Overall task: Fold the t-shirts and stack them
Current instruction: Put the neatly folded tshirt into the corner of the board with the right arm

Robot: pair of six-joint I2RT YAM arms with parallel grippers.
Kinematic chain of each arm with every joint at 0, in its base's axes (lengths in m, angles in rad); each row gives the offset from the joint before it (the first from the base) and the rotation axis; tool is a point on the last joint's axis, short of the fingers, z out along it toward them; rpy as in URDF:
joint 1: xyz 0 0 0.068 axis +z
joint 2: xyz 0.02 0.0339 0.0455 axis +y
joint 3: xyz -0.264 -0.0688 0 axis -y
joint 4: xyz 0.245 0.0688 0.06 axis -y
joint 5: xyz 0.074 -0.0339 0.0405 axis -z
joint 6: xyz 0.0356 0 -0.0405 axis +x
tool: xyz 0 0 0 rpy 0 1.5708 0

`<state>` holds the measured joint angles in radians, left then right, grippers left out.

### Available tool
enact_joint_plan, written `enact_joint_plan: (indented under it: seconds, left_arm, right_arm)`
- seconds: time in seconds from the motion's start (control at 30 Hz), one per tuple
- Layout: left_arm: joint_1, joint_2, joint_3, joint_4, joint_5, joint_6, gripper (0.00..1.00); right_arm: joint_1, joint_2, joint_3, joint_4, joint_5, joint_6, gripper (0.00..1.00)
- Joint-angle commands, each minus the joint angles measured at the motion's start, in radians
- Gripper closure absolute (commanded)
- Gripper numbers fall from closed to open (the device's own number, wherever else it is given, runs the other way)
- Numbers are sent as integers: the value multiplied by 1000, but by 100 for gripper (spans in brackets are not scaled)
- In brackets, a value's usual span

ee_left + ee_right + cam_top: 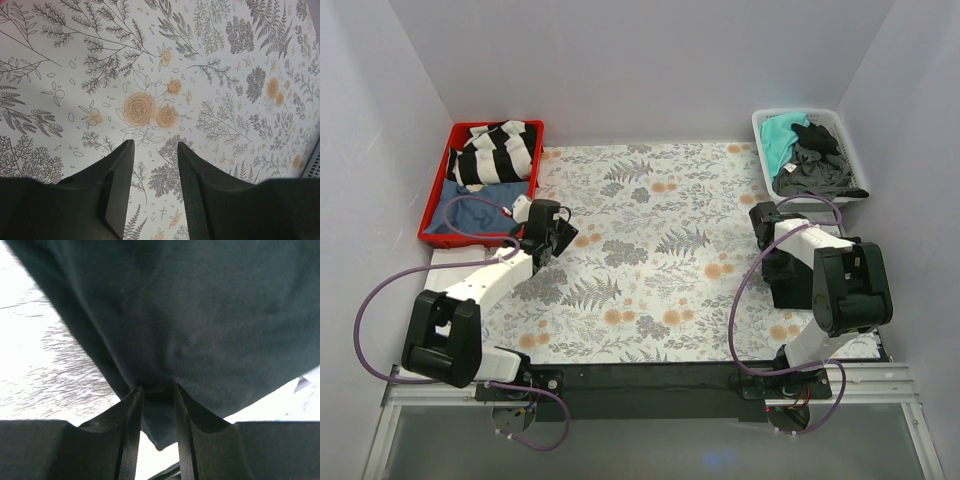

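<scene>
Beside the near left corner of the white bin (800, 112), at the table's far right, the right claw (766, 218) sits low. From above it is only a dark lump, and that view cannot tell whether it has cloth in it. Its wrist camera settles this. The two fingers (131, 415) stand part open, with a gathered fold of the black t-shirt (200, 315) lying beneath their tips. The rest of the shirt spreads plain and smooth across nearly the whole picture beyond them. A washed-out strip of the flowered tablecloth (40, 355) shows to its left.

Only the top view shows the bin's load. A teal t-shirt (780, 135) lies at its far left, and a dark grey t-shirt (820, 175) is heaped toward the near side, spilling over the rim. Whether the black shirt joins this heap cannot be told.

At the far left corner stands a red bin (432, 200). A black-and-white striped garment (500, 150) lies at its far end and a blue garment (460, 215) at its near end. The left claw (548, 232) hovers just beside that bin's near right corner, over the tablecloth. Its wrist camera adds what the top view does not: the fingers (117, 175) are spread with nothing between them, and only printed roses and ferns lie below. A purple cable (365, 320) loops out from the left arm.
</scene>
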<state>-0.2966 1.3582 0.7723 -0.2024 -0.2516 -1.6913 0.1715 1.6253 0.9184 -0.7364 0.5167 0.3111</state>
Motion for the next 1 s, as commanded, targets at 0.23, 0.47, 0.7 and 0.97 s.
enact_joint_plan:
  seconds: [0.23,0.47,0.7,0.97]
  left_arm:
    - [-4,-51,1,-2,-11,4,61]
    - [-4,-47,-4,-3,-3,8,61]
    - [-4,-100,-36,83,46,38,58]
    - [-9,-77,-15,92,127,99,51]
  right_arm:
    - [-44,47,20,-41,72,2,64]
    - [31,-114,103,-121,12,23,68]
    - [129,-323,249,-224,34,39,52]
    - [220,-514,189,130,-222,-44,32]
